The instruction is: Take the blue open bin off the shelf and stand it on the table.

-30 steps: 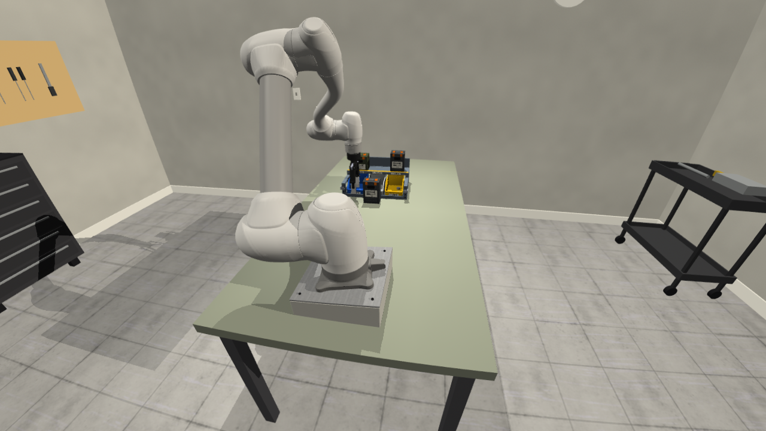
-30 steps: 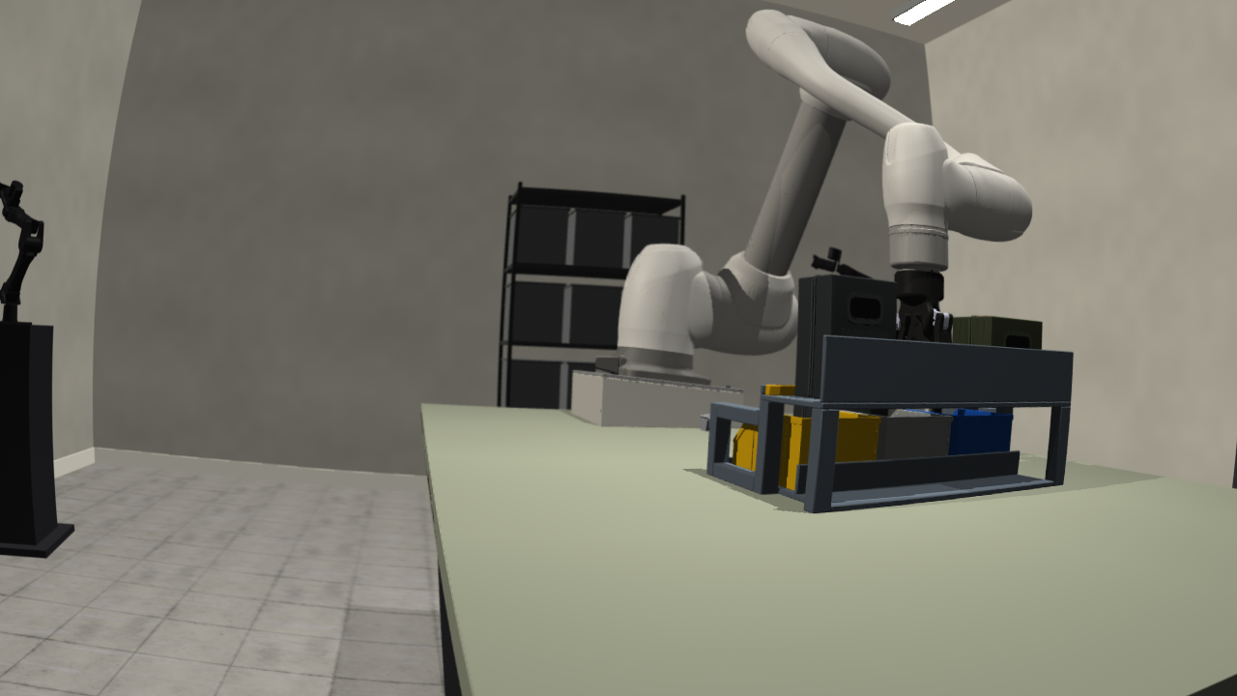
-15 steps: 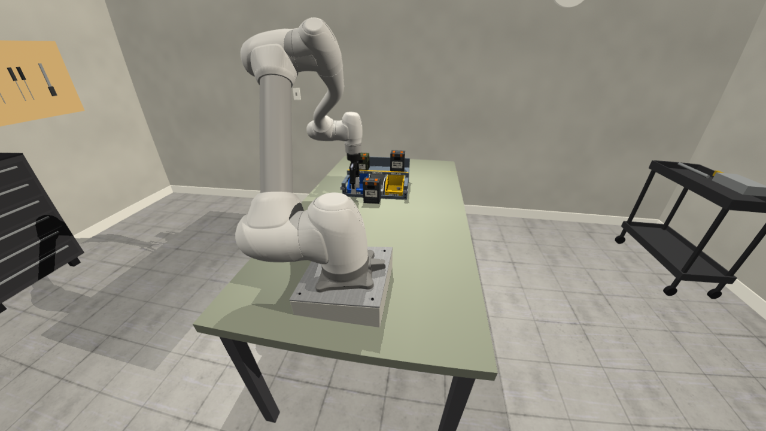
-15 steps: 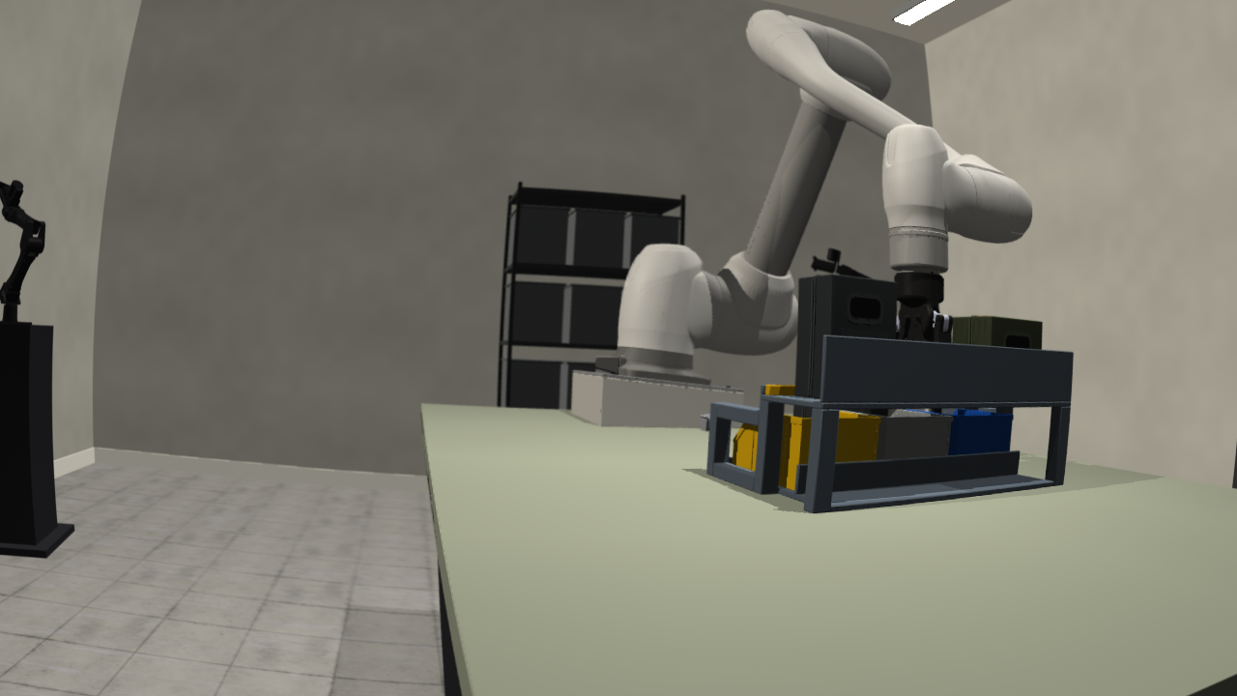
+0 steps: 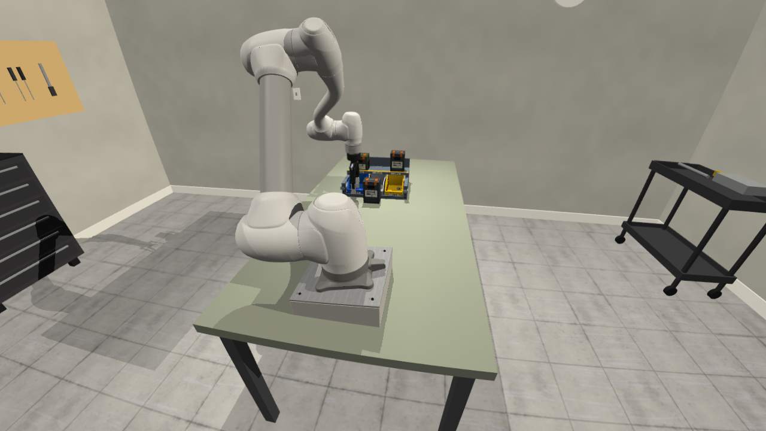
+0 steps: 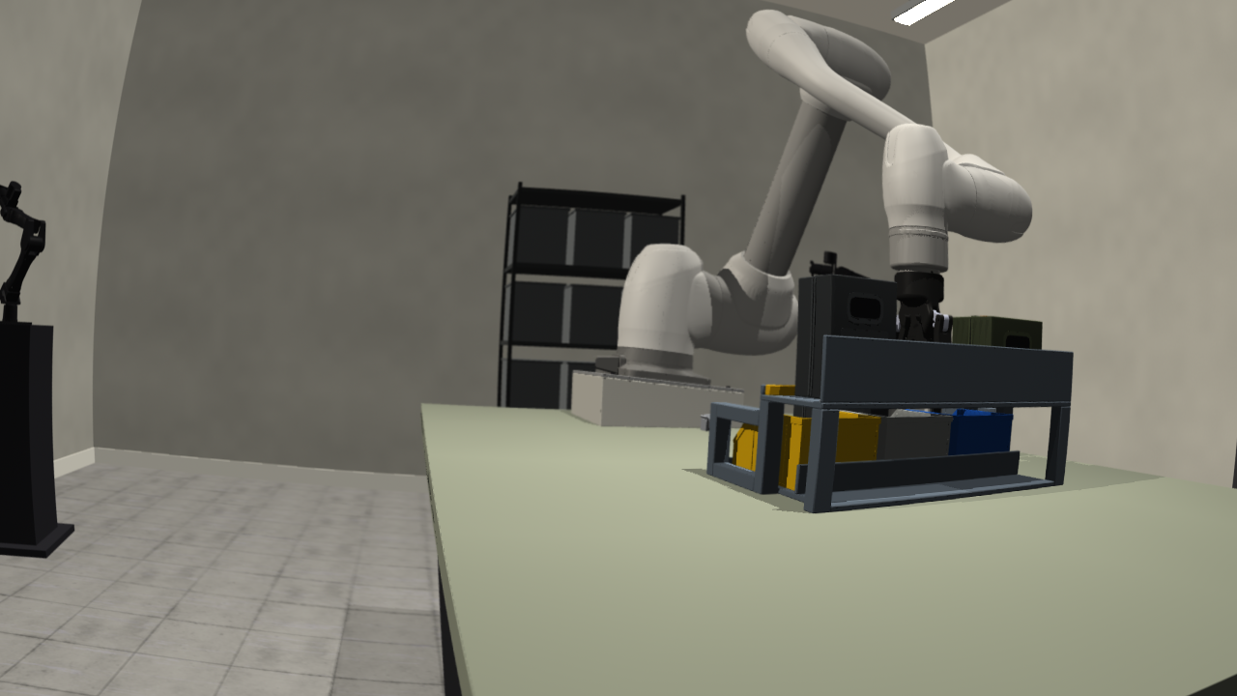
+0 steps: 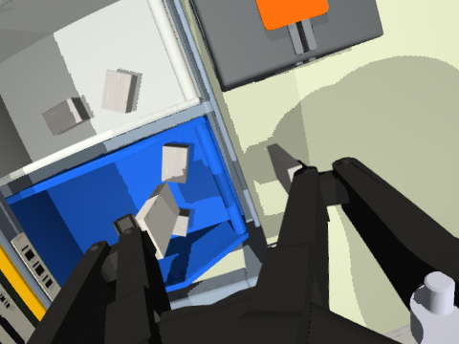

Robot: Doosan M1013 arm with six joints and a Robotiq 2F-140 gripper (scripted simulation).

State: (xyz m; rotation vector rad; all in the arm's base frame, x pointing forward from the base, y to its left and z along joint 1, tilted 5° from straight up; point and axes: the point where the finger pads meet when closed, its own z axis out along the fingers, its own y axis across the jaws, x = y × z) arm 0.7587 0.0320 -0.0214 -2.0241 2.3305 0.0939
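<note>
The blue open bin [image 7: 71, 204] [image 6: 980, 432] [image 5: 350, 185] sits at the end slot of the low dark shelf [image 6: 942, 367] [image 7: 208, 105], on the table [image 5: 428, 257] [image 6: 648, 563]. Several grey block parts [image 7: 160, 220] lie inside it. My gripper [image 7: 221, 180] [image 5: 353, 170] [image 6: 921, 327] hangs over the bin's outer end, pointing down. Its fingers are open and straddle the bin's end wall: one finger is inside the bin, the other outside over the table. The fingers do not press on the wall.
A white bin [image 7: 96, 32] [image 6: 912, 437] with blocks sits next to the blue one, then a yellow bin [image 6: 851, 437] [image 5: 394, 184]. Dark cases with orange labels [image 7: 281, 13] [image 5: 372, 188] [image 5: 397, 158] and a green case [image 6: 994, 331] stand close around the shelf.
</note>
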